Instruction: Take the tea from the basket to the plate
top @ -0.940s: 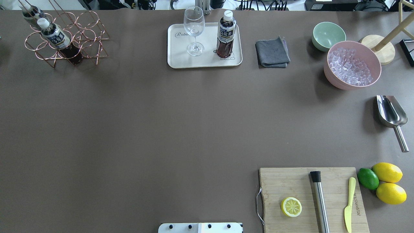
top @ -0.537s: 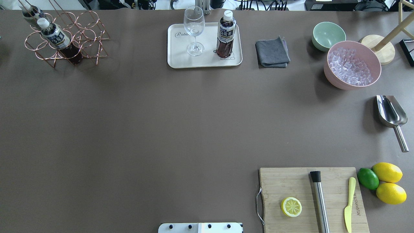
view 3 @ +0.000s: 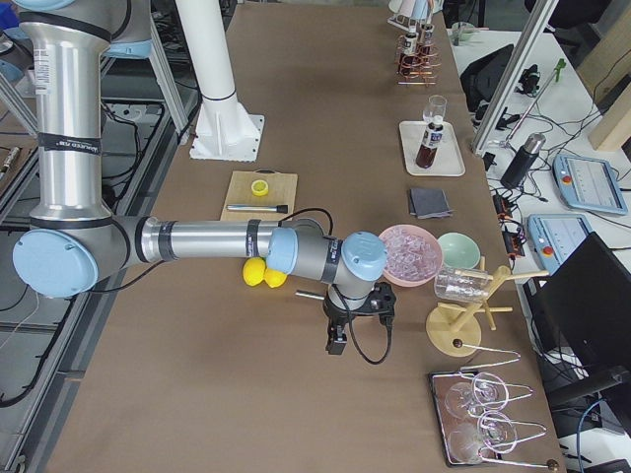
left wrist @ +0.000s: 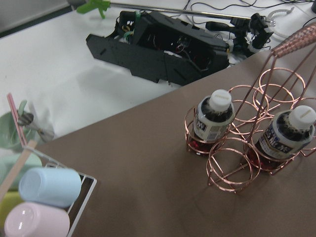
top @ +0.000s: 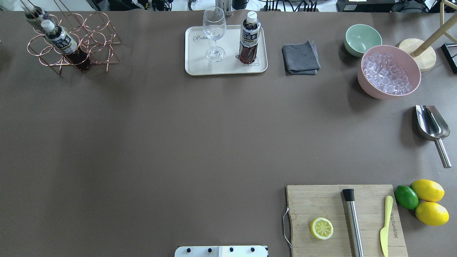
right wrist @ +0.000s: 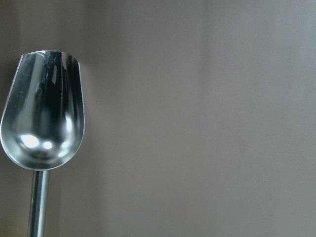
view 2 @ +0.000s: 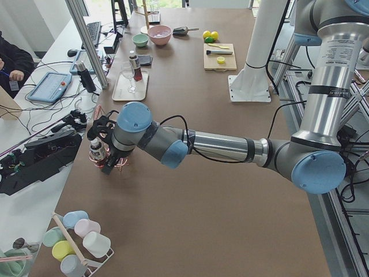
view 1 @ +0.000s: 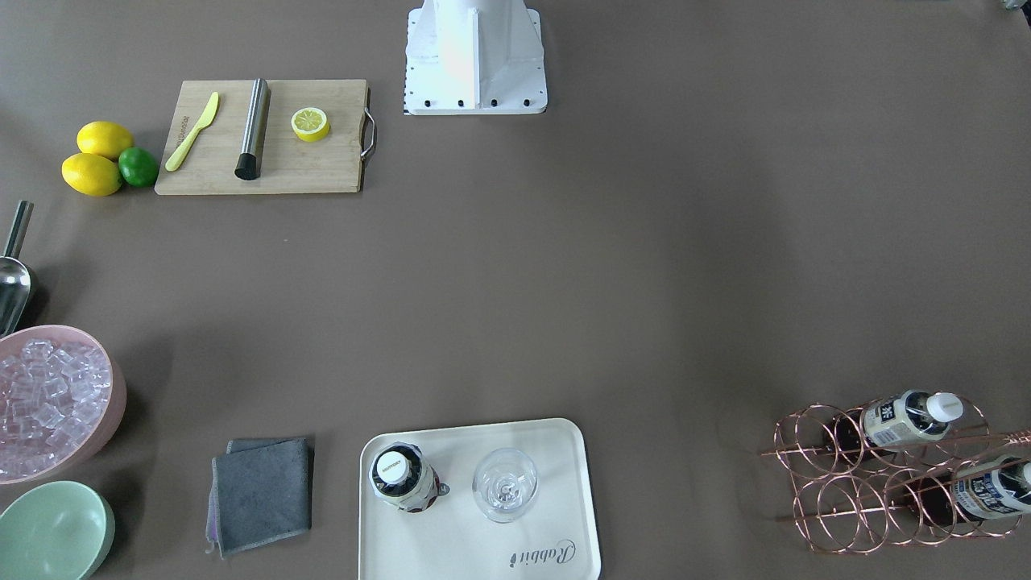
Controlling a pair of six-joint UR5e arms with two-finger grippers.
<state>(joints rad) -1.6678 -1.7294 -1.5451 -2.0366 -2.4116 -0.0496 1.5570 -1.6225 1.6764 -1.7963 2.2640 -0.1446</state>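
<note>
One tea bottle [top: 250, 37] stands upright on the cream plate [top: 200, 64], beside a wine glass [top: 214, 34]; the front-facing view shows the same tea bottle [view 1: 400, 477] on the plate [view 1: 483, 548]. Two more tea bottles [top: 60, 39] [top: 34, 13] stand in rings of the copper wire basket [top: 100, 39] at the far left. The left wrist view looks down on both bottles [left wrist: 215, 116] [left wrist: 289, 133] in the basket [left wrist: 232, 170]. My left gripper [view 2: 102, 135] hovers by the basket, my right gripper [view 3: 337, 340] over the table's right end. Both are open.
A metal scoop [right wrist: 42, 118] lies under the right wrist camera. A pink bowl of ice [top: 389, 71], a mint bowl [top: 362, 39] and a grey cloth [top: 300, 58] sit right of the plate. A cutting board [top: 321, 203] with lemon half, muddler and knife is near right.
The front bottle in the basket has not moved in the overhead view. My left gripper has moved.
</note>
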